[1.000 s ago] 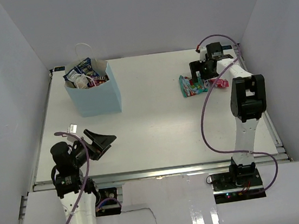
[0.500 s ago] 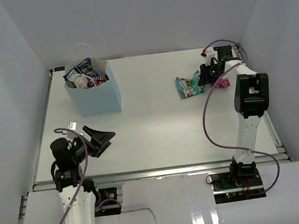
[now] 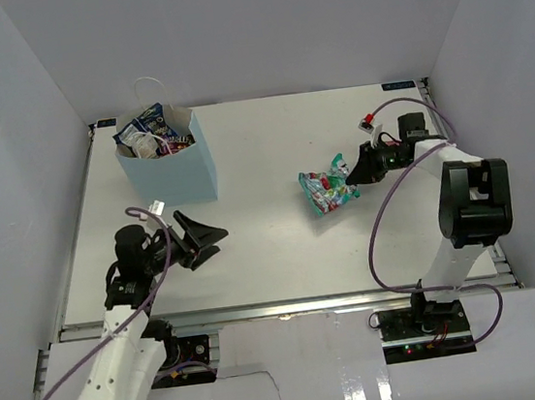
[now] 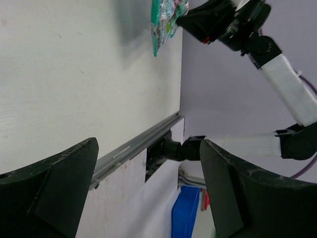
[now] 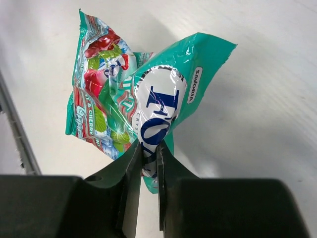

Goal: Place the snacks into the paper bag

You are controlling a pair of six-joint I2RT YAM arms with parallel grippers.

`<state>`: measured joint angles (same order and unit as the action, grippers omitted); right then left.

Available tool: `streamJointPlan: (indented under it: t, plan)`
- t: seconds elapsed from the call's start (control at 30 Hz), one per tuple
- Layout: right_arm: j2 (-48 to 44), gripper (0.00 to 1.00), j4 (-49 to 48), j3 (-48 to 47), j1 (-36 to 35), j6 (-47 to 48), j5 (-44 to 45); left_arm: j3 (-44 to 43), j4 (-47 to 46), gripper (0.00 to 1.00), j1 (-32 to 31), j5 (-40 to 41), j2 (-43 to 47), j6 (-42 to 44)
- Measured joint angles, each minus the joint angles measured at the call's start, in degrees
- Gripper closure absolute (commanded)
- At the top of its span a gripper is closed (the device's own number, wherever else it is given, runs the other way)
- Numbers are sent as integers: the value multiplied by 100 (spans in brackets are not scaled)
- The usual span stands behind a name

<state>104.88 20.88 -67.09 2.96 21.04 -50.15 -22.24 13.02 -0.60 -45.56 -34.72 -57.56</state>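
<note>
The right gripper (image 3: 346, 172) pinches the teal-red candy bag (image 3: 323, 191) by a corner, above the table (image 3: 274, 253). The paper bag (image 3: 175, 175) stands well to its left (nearer the left gripper (image 3: 210, 238), fingers spread wide).

A flat white tabletop (image 3: 263, 161) is enclosed by pale grey walls (image 3: 246, 27) and edged nearside by a grey metal rail (image 3: 290, 305).
</note>
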Motion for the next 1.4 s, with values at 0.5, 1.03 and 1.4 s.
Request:
streamJointPlan:
  t: [0.5,1.03,1.4]
  plan:
    - [-1952,92,-57,1652,-811,164,-1027,-1547,-1873,5,-3342,1834,-3641,-114]
    - [-2122,92,-866,1812,-1526,-887,-1167,-1834,-2031,61,-3851,2166,-4083,55]
    - [-2179,71,-1174,1812,-1665,-1172,-1134,-2138,-1572,100,-3849,2201,-4054,522]
